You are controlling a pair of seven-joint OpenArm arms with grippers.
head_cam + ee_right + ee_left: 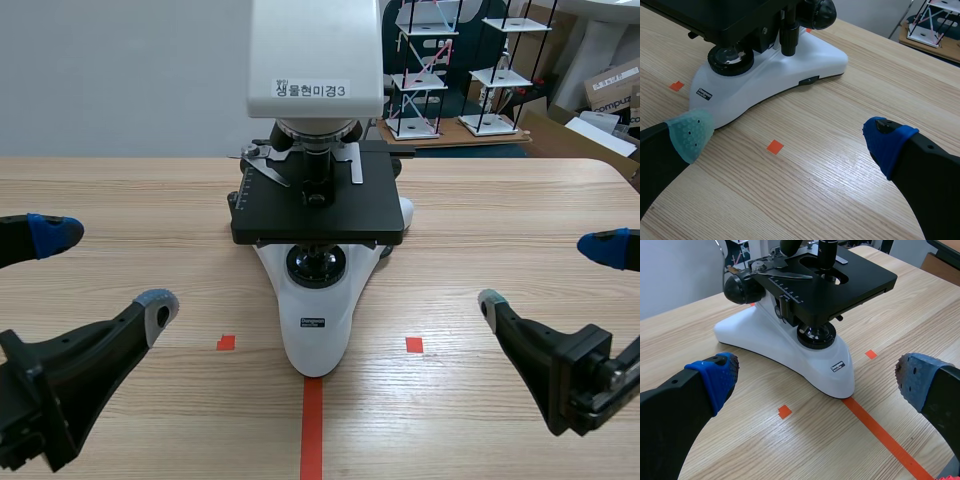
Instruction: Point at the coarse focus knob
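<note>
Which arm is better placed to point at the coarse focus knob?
Left, narrowly: the open left gripper has a large black knob whole ahead of it; the right gripper sees its knob only partly.

A white-based microscope (315, 330) is standing on the wooden bench (500, 220) at the centre of the frame, its black stage (318, 215) sitting over the base and its white head (315, 50) rising out of the top edge. The left tool (105, 268) is hovering at the lower left with its fingers spread wide; the right tool (548, 275) is hovering at the lower right, likewise spread. Both are sitting well apart from the microscope. An orange-red tape line (312, 430) is running down from the base to the bottom edge. Wire racks (420, 70) are showing at the upper right.
</note>
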